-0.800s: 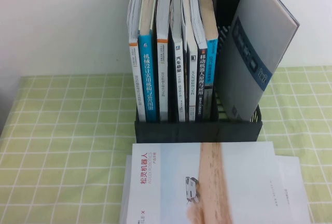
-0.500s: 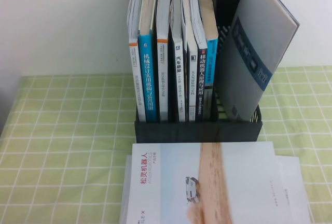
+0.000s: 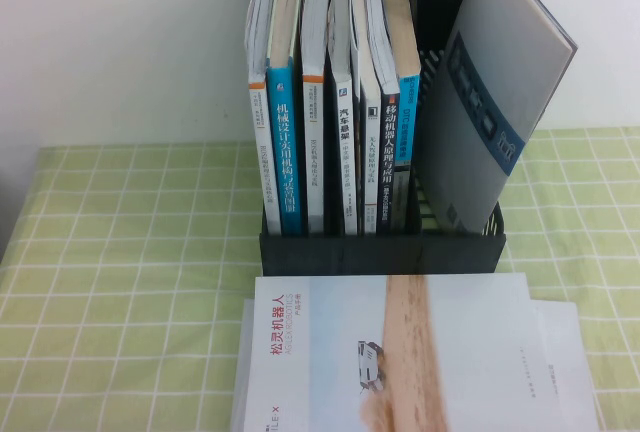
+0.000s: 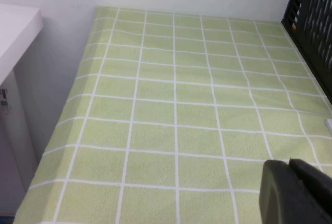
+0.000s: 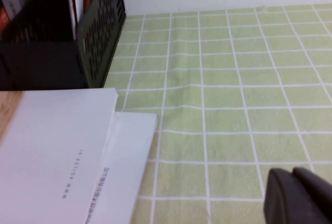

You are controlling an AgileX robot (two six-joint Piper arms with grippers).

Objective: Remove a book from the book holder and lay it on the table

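Nothing moved in the high views over the last second. Large thin grey softcover book with dark blue band (image 3: 495, 102) leaning in right slot of black plastic mesh book holder (image 3: 380, 252). Left claw (image 4: 298, 193) and right claw (image 5: 301, 195) low over green-checked cloth worktop (image 3: 120, 252); both clenched. Extraction not yet begun.

Nothing differs between the earlier high views and now: no object has shifted and neither arm has entered that view. The wrist views have no earlier pictures, so any gripper motion cannot be told.
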